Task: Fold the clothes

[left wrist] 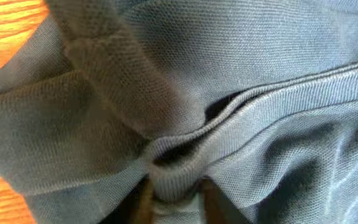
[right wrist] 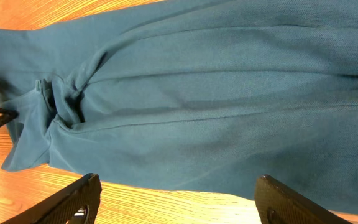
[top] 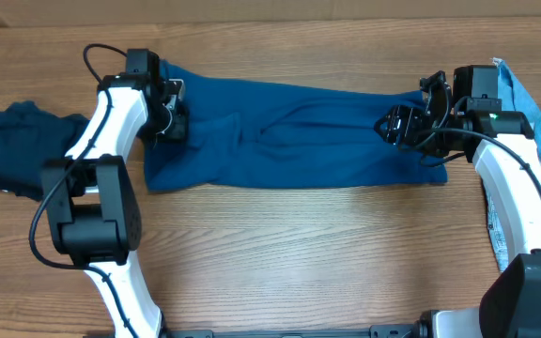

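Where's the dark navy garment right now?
Overhead view: the dark navy garment lies bunched at the left edge of the table, just outside the left arm, apart from the blue shirt spread across the middle.

L grip clamped on shirt | R grip jaws wide apart

Overhead straight down on table; both wrist views close on one blue garment
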You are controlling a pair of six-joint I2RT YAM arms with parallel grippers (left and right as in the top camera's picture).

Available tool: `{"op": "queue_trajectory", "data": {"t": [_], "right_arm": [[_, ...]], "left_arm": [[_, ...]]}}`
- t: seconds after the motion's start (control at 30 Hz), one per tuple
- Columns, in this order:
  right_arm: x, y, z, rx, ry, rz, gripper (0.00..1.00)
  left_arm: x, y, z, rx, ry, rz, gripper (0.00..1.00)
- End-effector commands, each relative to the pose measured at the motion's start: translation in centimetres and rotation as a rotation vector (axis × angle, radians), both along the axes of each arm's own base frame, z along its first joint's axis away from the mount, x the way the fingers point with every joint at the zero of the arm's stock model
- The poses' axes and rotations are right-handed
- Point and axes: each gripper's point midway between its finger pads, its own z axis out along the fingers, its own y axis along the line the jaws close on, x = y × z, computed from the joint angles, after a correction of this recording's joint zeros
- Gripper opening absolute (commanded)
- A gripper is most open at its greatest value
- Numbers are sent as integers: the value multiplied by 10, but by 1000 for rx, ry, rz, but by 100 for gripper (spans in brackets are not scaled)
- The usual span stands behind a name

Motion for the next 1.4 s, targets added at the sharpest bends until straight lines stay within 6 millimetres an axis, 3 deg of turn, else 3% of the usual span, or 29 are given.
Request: {"op": "queue_trajectory", "data": {"t": [0.0, 0.1, 0.17, 0.33, 0.57, 0.7, 0.8, 0.93, 1.0, 1.1, 1.27, 1.37], "right_arm": [[6, -2, 12, -13, -39, -6, 83], [6, -2, 12, -13, -38, -6, 83], [6, -2, 12, -13, -38, -6, 83], [6, -2, 12, -13, -39, -6, 83], [6, -2, 12, -13, -40, -6, 83], [6, -2, 12, -13, -41, -6, 83], [6, -4, 11, -20, -37, -10, 83], [6, -5, 11, -26, -38, -12, 91], [6, -5, 11, -26, -38, -12, 91], [6, -5, 11, -25, -38, -13, 91], [6, -4, 11, -22, -35, -16, 91], [1, -4, 9, -19, -15, -14, 91]], "left_arm": [[2, -4, 1, -12, -6, -30, 11], [9, 1, 18, 10, -15, -23, 5], [19, 3, 42, 23, -48, -37, 5], [43, 0, 78, 26, -147, -66, 12], [75, -2, 83, 31, -271, -72, 18], [82, -3, 64, 28, -259, -73, 17], [72, -10, 57, -16, -210, -79, 11], [36, -5, 77, -55, -96, 71, 47], [22, -11, 78, -84, -47, 63, 49], [-3, -14, 74, -95, 60, 57, 44], [-12, 6, 65, 21, 97, 91, 56], [-7, 21, 50, 68, 75, 143, 65]]}}
